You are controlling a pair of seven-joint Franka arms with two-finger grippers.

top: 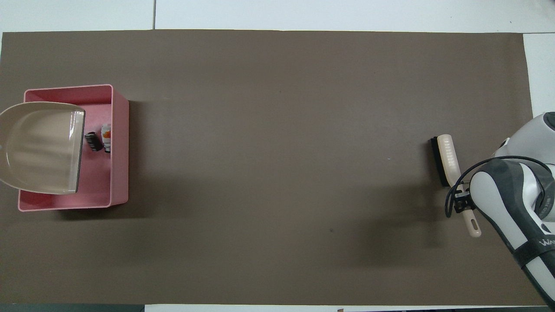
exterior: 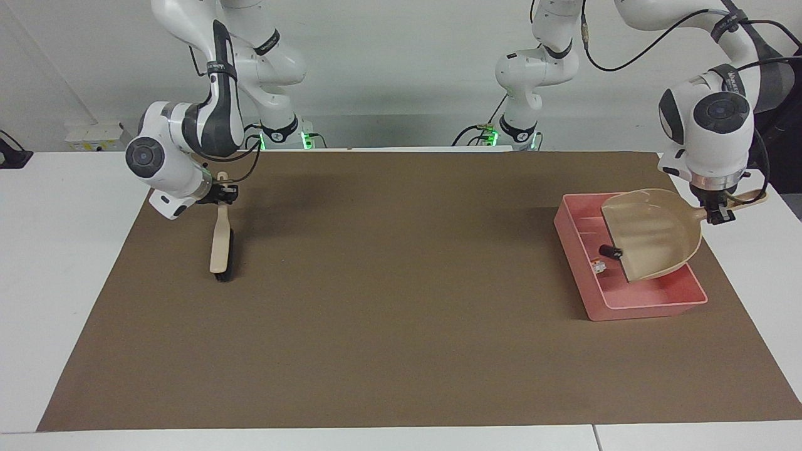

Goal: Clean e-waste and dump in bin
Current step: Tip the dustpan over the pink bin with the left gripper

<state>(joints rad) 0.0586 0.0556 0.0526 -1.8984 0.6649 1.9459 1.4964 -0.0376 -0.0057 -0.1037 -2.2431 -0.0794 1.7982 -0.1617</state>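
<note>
The pink bin [exterior: 653, 303] sits at the left arm's end of the table. My left gripper [exterior: 716, 213] is shut on the handle of the beige dustpan [exterior: 651, 230] and holds it tilted over the bin, its lip down inside. The dustpan [top: 41, 147] is empty. Both e-waste bits are dropping off the lip into the bin: the black piece [exterior: 609, 251] [top: 93, 141] and the white-grey one with orange [exterior: 598, 267] [top: 106, 137]. My right gripper [exterior: 219, 191] [top: 461, 201] is shut on the handle of a brush [exterior: 220, 247] [top: 450, 164], its bristles at the mat.
A brown mat [exterior: 401, 300] covers most of the white table. The brush stands at the right arm's end of the mat. The bin lies near the mat's edge at the left arm's end.
</note>
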